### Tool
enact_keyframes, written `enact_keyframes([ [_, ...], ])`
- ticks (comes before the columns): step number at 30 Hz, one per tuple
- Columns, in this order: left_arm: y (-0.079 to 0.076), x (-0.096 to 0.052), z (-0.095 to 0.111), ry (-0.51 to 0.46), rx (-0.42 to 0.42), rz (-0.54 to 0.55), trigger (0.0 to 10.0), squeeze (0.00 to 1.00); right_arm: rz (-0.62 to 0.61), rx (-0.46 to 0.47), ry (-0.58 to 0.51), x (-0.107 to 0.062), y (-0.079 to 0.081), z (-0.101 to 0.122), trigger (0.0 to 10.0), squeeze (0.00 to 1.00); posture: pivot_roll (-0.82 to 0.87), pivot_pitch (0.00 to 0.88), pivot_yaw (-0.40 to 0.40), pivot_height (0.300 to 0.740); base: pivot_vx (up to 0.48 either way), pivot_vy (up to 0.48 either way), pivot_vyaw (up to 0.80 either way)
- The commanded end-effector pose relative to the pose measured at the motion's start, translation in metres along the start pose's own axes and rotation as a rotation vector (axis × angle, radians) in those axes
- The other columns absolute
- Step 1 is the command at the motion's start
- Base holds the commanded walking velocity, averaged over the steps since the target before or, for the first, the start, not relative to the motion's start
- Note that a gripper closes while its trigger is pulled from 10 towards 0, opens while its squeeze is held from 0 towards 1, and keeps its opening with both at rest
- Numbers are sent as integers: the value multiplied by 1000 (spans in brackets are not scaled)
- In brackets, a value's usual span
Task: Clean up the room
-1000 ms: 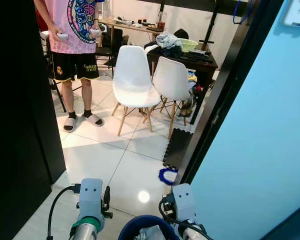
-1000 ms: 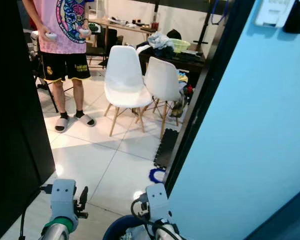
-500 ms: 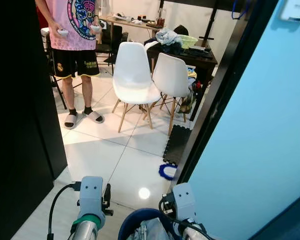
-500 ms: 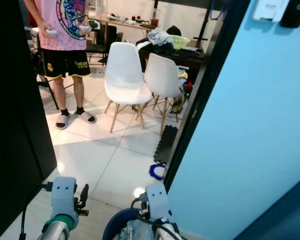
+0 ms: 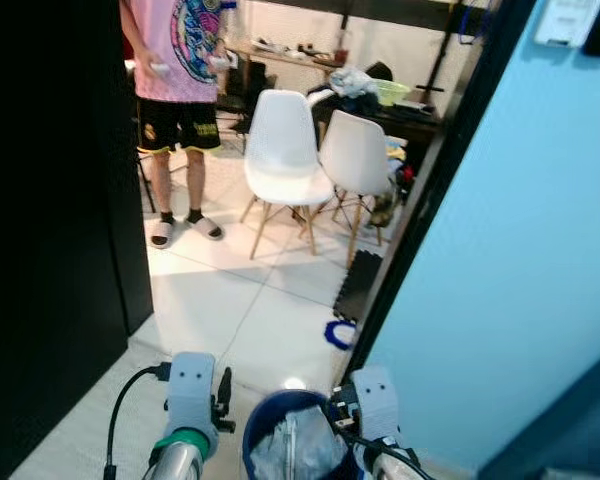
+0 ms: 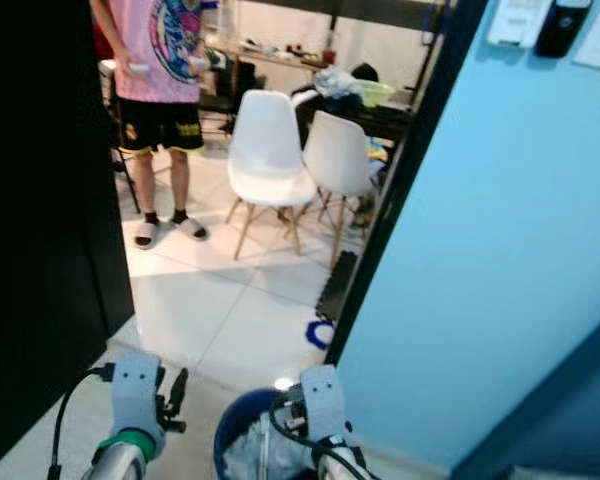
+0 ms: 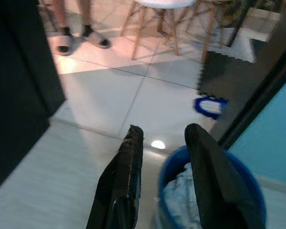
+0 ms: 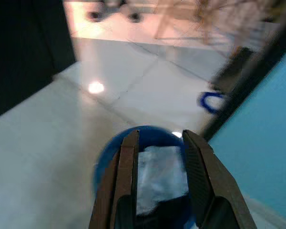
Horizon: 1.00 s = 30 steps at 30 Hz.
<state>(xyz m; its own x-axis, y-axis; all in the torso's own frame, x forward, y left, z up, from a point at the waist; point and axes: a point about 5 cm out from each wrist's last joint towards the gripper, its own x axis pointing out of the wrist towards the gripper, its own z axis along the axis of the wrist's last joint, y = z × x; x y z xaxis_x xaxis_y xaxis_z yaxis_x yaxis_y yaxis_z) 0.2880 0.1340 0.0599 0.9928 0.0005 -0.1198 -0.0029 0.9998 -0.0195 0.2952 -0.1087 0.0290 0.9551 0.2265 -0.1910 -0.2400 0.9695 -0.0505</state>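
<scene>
bucket (image 5: 270, 425) sits low in the frame's bottom centre, blue and stuffed with pale crumpled waste, so we flank it: left gripper (image 7: 164, 136) and right gripper (image 8: 158, 137) both spread and empty (doorway ahead).

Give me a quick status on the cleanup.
Left gripper open beside the blue bin. Right gripper open above it, nothing held. Bin holds crumpled white trash. Ahead: a person, two white chairs.
</scene>
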Motion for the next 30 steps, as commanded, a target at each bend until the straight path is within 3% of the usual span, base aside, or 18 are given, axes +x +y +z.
enact_keyframes([
  [1,-2,-3,-5,20,-8,-2,10000,0,-20,8,19,-3,-6,-5,10000,0,10,15,-33,740,-270,0,0],
  [19,-4,1,-7,41,10,-8,10000,0,-39,21,29,-4,-6,-7,10000,0,9,4,-24,740,-30,0,0],
  [30,-6,2,-7,46,-5,-15,10000,0,-45,22,27,-4,-6,-6,10000,0,6,0,-16,740,0,0,-800],
])
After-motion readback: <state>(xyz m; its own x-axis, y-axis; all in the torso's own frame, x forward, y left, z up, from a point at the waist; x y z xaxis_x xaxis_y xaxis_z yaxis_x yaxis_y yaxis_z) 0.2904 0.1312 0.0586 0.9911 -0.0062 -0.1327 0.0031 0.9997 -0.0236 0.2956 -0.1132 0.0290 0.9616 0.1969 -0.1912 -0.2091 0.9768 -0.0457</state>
